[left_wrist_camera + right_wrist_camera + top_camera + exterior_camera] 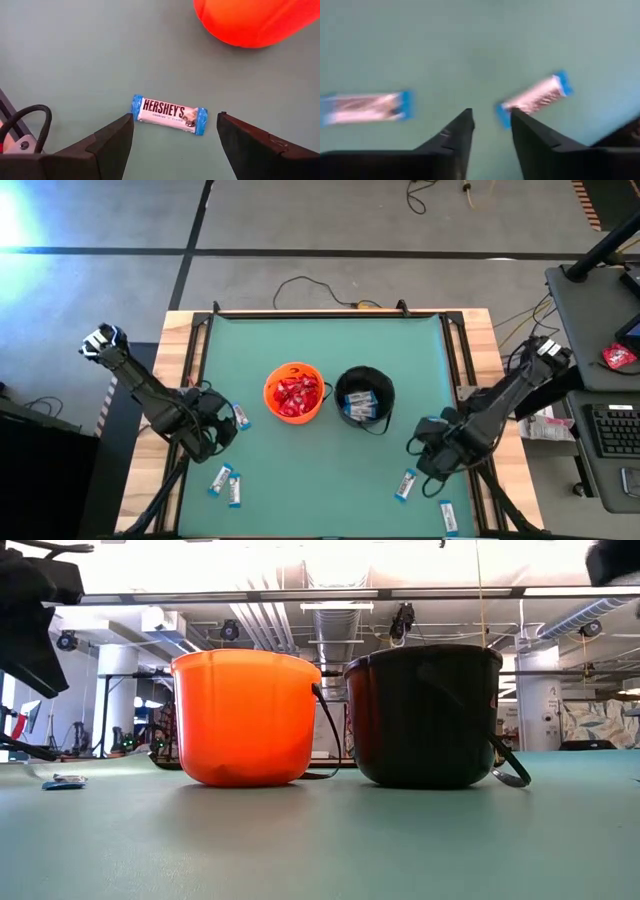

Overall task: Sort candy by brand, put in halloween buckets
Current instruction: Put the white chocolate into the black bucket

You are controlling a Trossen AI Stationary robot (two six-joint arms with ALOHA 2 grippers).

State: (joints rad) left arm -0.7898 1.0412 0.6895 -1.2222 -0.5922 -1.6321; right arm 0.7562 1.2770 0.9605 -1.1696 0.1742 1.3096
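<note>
The orange bucket [293, 392] holds red packets, and the black bucket [365, 398] beside it holds white-and-blue bars. Both stand on their bases mid-table [245, 715] [425, 715]. My left gripper [228, 425] is open, left of the orange bucket. Its fingers are well above a white-and-blue Hershey's bar [169, 114] that lies flat on the mat. My right gripper [428, 448] is open with a narrow gap [491, 117], right of the black bucket. It is above the mat near two loose bars [535, 97] [365, 107].
Two more bars [220, 478] [234, 491] lie near the table's near-left part, and two [405, 484] [447, 517] near the near-right corner. The green mat [320, 340] has free room behind the buckets. A keyboard and desk [610, 425] stand right of the table.
</note>
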